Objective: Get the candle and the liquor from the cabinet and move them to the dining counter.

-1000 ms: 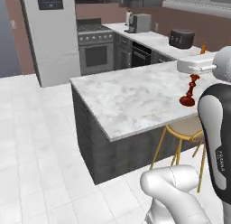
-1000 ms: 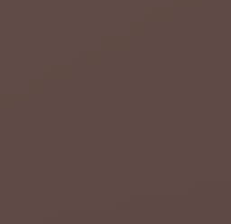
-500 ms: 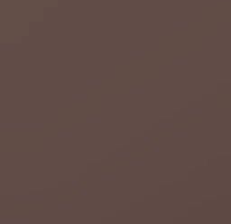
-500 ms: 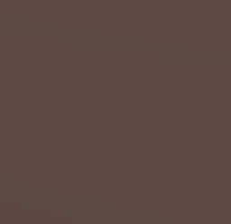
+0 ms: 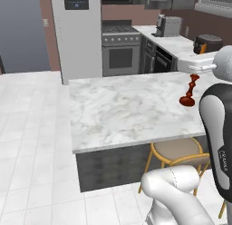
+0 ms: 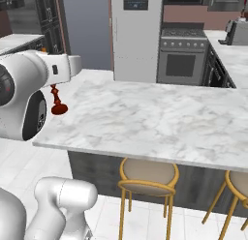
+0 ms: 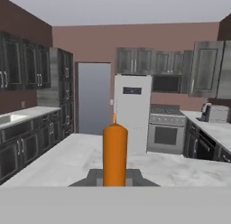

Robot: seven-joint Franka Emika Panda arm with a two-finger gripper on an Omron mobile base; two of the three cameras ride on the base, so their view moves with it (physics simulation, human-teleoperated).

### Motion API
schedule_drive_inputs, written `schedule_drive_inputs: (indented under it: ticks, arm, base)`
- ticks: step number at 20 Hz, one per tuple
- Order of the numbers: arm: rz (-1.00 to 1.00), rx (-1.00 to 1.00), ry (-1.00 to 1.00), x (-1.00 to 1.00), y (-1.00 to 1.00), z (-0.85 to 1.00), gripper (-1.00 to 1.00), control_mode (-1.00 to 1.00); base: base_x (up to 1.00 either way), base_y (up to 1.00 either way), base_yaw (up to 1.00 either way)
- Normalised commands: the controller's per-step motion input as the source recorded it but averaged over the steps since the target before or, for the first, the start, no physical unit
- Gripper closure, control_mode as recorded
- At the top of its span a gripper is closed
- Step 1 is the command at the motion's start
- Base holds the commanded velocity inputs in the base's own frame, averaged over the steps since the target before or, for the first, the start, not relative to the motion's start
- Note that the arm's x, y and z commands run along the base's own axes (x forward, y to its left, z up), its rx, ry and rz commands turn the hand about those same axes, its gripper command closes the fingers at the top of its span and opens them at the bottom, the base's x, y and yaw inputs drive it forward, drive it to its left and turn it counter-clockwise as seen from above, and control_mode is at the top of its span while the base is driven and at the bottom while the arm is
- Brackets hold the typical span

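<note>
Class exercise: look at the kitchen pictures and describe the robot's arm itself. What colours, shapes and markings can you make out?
The arm is glossy white, built of thick rounded links. One link has a dark grey inset panel with small white lettering, too small to read. From the right, a round dark joint cap closes one link, and the boxy white wrist carries a small dark mark.

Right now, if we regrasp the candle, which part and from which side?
Take the candle on its orange taper, above the dark red holder, level from the side. It stands upright over the dining counter; the taper is straight-sided, the turned holder knobbly. The jaws hold it so now.
</note>
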Motion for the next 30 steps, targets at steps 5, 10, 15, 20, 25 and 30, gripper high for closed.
schedule_drive_inputs:
  ticks: [5, 10, 15, 20, 25, 30]
  arm:
    - [0.0, 0.0, 0.0, 0.0, 0.0, 0.0, 1.0, 1.0]
    - [0.0, 0.0, 0.0, 0.0, 0.0, 0.0, 1.0, 1.0]
    - [0.0, 0.0, 0.0, 0.0, 0.0, 0.0, 1.0, 1.0]
    - [0.0, 0.0, 0.0, 0.0, 0.0, 0.0, 1.0, -1.0]
    - [0.29, 0.01, -0.03, 0.17, -0.56, -0.29, 1.0, -1.0]
    - [0.55, 0.03, 0.0, 0.27, -0.99, -0.75, 1.0, -1.0]
  base:
    - [0.65, -0.02, -0.2]
    - [0.61, -0.23, -0.24]
    - [0.17, -0.16, -0.13]
    - [0.0, 0.0, 0.0]
    - [0.0, 0.0, 0.0]
    - [0.0, 0.0, 0.0]
